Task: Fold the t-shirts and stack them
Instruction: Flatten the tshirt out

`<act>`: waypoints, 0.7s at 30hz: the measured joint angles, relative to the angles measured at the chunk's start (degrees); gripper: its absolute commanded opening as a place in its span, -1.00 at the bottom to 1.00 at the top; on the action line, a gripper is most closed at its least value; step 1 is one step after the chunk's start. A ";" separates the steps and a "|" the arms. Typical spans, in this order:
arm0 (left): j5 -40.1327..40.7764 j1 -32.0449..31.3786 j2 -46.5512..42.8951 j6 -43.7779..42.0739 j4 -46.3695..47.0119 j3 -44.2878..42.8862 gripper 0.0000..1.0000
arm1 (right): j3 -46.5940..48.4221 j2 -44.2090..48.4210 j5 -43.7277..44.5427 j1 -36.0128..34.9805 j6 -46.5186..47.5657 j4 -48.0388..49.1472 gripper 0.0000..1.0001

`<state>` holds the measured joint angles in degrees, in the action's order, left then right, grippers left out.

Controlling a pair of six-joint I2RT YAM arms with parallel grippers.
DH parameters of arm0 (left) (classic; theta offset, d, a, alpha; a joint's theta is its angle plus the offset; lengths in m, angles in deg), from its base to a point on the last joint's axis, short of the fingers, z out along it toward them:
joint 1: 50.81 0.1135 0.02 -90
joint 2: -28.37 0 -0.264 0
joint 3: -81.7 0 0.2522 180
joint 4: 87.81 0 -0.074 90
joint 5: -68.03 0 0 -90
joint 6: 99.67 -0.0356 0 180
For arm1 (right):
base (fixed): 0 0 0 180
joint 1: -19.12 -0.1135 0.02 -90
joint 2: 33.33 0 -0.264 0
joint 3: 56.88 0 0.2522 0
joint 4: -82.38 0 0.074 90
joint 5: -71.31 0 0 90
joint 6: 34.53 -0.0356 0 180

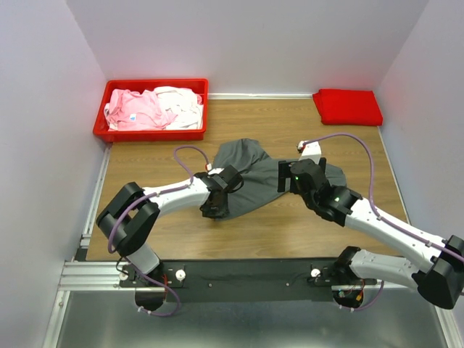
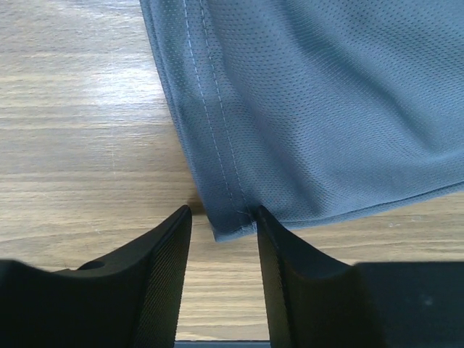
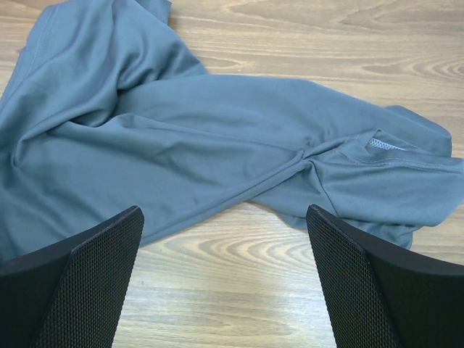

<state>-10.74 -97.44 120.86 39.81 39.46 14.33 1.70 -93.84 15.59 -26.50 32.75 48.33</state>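
The dark grey t-shirt (image 1: 246,156) lies crumpled and twisted on the wooden table's middle. My left gripper (image 1: 215,209) is open at the shirt's near-left end. In the left wrist view its tips (image 2: 221,215) stand either side of the shirt's hemmed corner (image 2: 233,226), not closed on it. My right gripper (image 1: 284,180) is wide open and empty over the shirt's right part. In the right wrist view it (image 3: 225,217) is above bare wood, just short of the twisted cloth (image 3: 181,138). A bright red t-shirt (image 1: 348,106) lies folded at the back right.
A red plastic bin (image 1: 148,135) stands at the back left and holds a pale pink shirt (image 1: 134,109) and a white shirt (image 1: 181,101). White walls close in the left, back and right sides. A black rail runs along the near edge.
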 measured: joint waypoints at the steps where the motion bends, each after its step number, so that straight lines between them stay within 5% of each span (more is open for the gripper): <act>1: 0.00 -0.04 0.00 0.11 0.09 0.00 -0.13 | 0.00 0.15 0.04 0.00 0.00 0.00 1.00; 8: -0.13 -0.26 0.07 0.39 0.48 0.04 -0.21 | -0.02 0.31 0.52 0.00 0.00 0.00 1.00; 15: -0.92 -0.33 0.13 0.81 1.53 0.15 -0.66 | -0.33 1.44 0.81 0.00 0.00 0.00 1.00; 18: -1.03 -0.37 0.15 0.94 1.77 0.15 -1.00 | -0.37 1.70 0.87 0.00 0.00 0.00 1.00; 21: -1.01 -0.37 0.15 1.05 1.86 0.15 -1.00 | -0.50 1.70 0.98 0.00 -0.02 0.00 1.00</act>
<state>-11.75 -97.81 121.01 40.85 41.32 14.49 1.20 -92.13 16.58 -26.50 32.73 48.33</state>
